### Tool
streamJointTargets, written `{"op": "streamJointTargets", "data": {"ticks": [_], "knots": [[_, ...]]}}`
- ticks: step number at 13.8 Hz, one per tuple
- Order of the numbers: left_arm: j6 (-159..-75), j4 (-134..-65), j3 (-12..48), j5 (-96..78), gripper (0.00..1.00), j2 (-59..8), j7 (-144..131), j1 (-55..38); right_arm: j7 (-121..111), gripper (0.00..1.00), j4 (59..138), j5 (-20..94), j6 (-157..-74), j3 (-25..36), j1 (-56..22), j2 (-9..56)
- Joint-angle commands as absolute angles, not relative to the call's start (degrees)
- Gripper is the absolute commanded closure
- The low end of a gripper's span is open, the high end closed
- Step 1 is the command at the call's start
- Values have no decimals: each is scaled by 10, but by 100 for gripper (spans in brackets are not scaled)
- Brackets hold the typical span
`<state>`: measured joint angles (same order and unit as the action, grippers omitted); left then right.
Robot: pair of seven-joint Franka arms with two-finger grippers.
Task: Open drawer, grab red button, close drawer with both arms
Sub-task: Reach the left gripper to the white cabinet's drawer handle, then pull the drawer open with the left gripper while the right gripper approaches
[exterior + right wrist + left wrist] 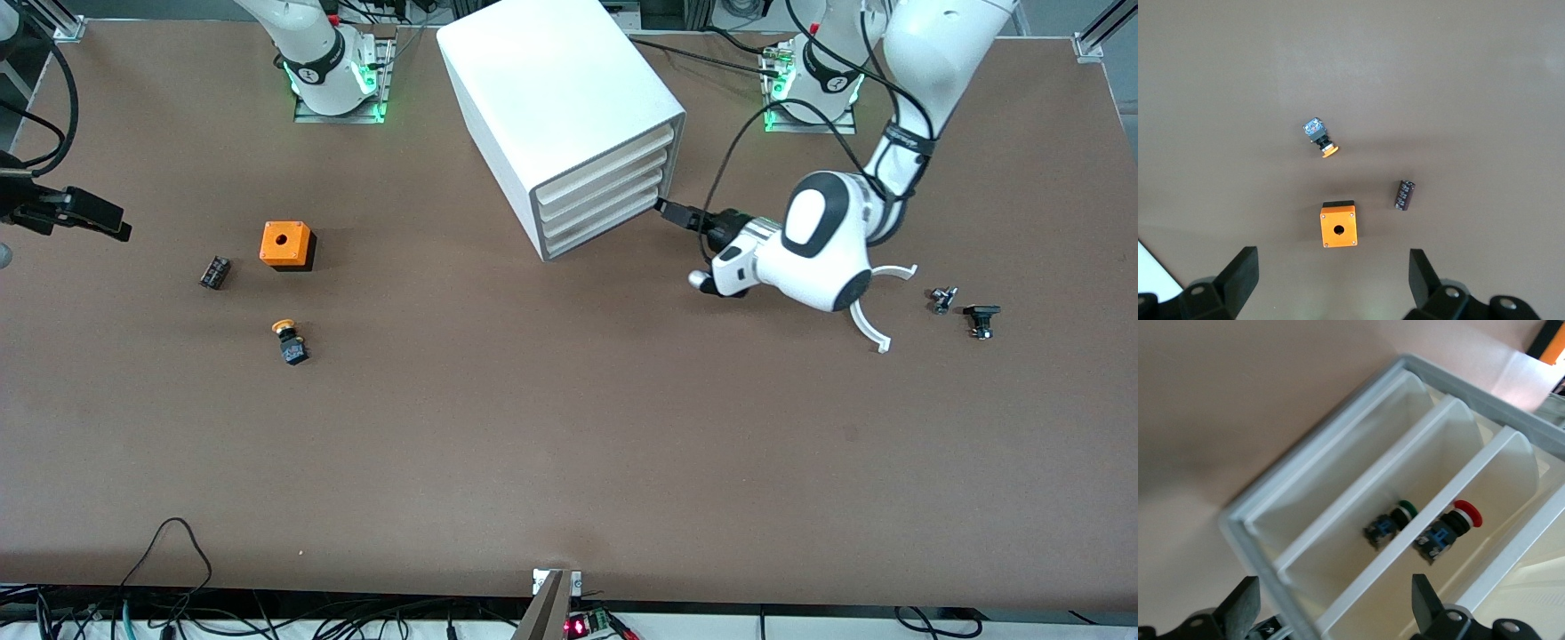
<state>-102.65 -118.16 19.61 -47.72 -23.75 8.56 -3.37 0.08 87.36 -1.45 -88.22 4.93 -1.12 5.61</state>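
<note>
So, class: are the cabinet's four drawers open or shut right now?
Shut. In the front view all four drawer fronts sit flush in the white cabinet, none pulled out. The left gripper is at their edge, jaws open.

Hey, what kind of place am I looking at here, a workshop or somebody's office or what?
Most likely a robotics lab test bench. Two arms are bolted along one edge of a bare brown table, small electrical parts such as an orange-capped button lie spread on it beside a white drawer cabinet, and loose cables hang off the edge.
</note>
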Motion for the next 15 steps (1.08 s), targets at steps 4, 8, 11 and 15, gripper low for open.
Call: {"op": "streamJointTargets", "data": {"ticks": [4,8,11,15], "knots": [[-1098,-1250,264,-549,2,-227,103,-40,11,0,879,-13,-903,47,-44,69],[-1097,-1264,265,-549,100,-227,162,-40,11,0,879,-13,-907,47,-49,76],[-1099,-1263,258,-548,100,-228,170,-34,11,0,879,-13,-909,48,-63,81],[-1099,-1236,181,-543,100,-223,163,-19,41,0,879,-13,-913,48,-79,87]]}}
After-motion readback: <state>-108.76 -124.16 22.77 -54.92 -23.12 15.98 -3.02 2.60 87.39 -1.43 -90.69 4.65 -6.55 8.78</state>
